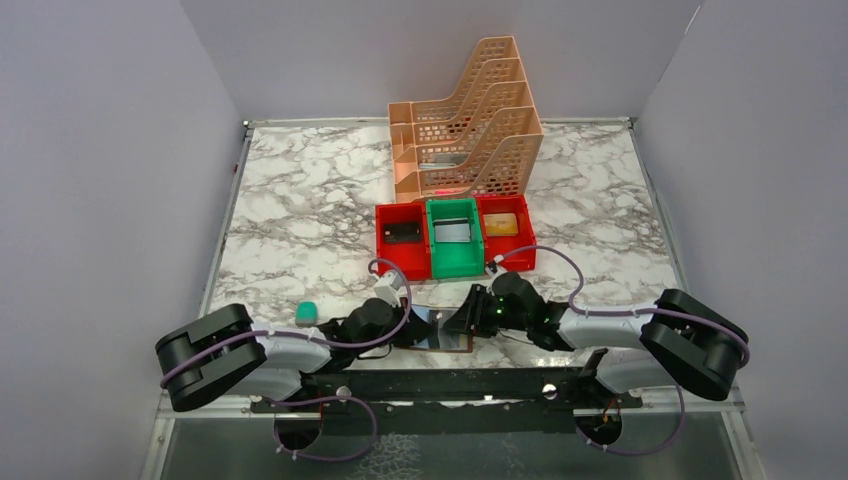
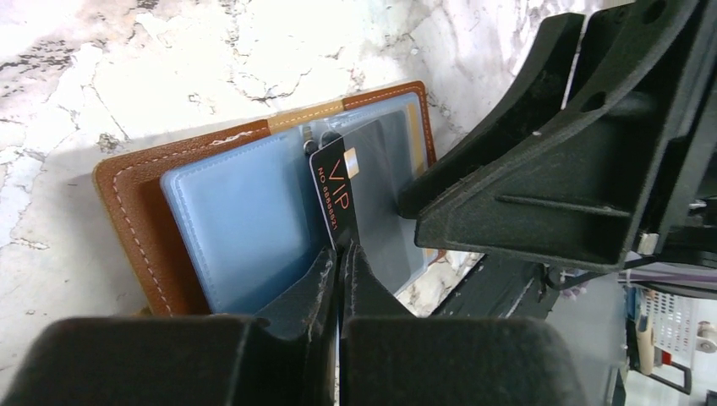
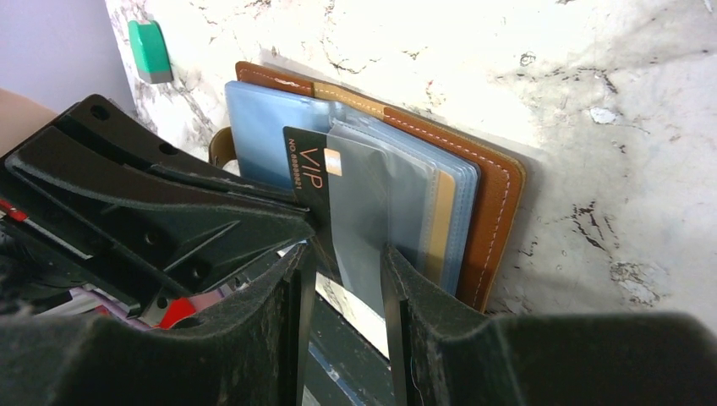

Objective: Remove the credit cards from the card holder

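Note:
The brown leather card holder [image 1: 437, 330] lies open near the table's front edge, its grey-blue pockets [image 2: 245, 220] facing up. A black credit card marked VIP [image 2: 336, 190] lies flat, partly out of a clear sleeve in the middle. My left gripper [image 2: 340, 252] is shut on its lower end. In the right wrist view the same card [image 3: 306, 173] sticks out of the clear sleeve [image 3: 372, 211], and a gold card [image 3: 440, 224] sits in a pocket of the holder [image 3: 495, 203]. My right gripper [image 3: 347, 258] is open, with the sleeve running through the gap. The two grippers nearly touch over the holder.
Two red bins and a green bin [image 1: 455, 262] stand just behind the holder, and an orange file rack [image 1: 470, 120] stands behind them. A small green block [image 1: 307, 312] lies left of the left gripper. The table's front edge and the black base rail [image 1: 440, 385] are close by.

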`<state>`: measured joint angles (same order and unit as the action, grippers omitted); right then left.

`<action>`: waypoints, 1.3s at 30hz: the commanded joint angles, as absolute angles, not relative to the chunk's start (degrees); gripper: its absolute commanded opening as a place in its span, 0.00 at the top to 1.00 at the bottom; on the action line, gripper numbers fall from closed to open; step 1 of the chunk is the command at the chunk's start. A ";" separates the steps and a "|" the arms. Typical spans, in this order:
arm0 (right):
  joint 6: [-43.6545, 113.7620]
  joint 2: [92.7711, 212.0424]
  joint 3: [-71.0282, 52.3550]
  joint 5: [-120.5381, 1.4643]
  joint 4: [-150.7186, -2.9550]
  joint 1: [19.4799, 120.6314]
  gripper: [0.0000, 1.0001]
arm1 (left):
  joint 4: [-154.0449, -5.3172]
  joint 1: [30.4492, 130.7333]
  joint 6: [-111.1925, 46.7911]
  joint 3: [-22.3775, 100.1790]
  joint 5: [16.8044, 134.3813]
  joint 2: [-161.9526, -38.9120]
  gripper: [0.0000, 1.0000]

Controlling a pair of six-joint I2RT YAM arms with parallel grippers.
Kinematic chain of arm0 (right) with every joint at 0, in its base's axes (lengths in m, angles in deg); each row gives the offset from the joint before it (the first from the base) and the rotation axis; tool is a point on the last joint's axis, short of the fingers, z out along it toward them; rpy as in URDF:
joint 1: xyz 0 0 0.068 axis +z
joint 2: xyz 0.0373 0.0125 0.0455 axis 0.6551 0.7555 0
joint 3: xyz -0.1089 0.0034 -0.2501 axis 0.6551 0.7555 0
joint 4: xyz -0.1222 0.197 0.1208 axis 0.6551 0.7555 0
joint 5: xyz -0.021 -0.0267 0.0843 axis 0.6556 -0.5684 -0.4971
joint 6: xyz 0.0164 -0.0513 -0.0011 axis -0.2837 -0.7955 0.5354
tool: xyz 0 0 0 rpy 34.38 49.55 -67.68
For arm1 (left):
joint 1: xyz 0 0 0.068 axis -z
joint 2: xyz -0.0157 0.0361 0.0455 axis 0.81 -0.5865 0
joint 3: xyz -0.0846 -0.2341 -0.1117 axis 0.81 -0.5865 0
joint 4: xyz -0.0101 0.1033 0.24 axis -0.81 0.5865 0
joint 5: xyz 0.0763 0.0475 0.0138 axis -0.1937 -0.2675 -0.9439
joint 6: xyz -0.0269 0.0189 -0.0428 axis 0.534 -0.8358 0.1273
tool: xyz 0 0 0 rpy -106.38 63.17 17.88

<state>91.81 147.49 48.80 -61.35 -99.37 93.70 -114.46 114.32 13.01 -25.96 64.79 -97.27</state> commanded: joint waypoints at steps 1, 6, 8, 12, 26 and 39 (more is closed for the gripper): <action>90.60 149.16 51.40 -57.63 -89.99 94.19 0.59 | -120.22 115.53 14.79 -27.00 68.71 -94.24 1.00; 89.91 147.92 51.14 -56.55 -88.53 94.19 0.58 | -120.15 115.53 14.78 -28.08 67.67 -91.69 1.00; 89.65 147.29 51.12 -56.43 -88.31 94.19 0.58 | -120.00 115.51 14.63 -28.13 67.81 -91.63 1.00; 88.40 146.78 50.50 -57.48 -88.67 94.19 0.57 | -119.96 115.53 13.68 -27.10 69.45 -92.81 1.00; 89.28 148.64 50.98 -58.55 -90.05 94.19 0.58 | -120.92 115.49 13.10 -23.51 72.14 -97.76 0.78; 89.84 150.05 51.43 -59.71 -92.07 94.19 0.58 | -129.24 115.52 21.49 -25.97 70.13 -101.41 0.75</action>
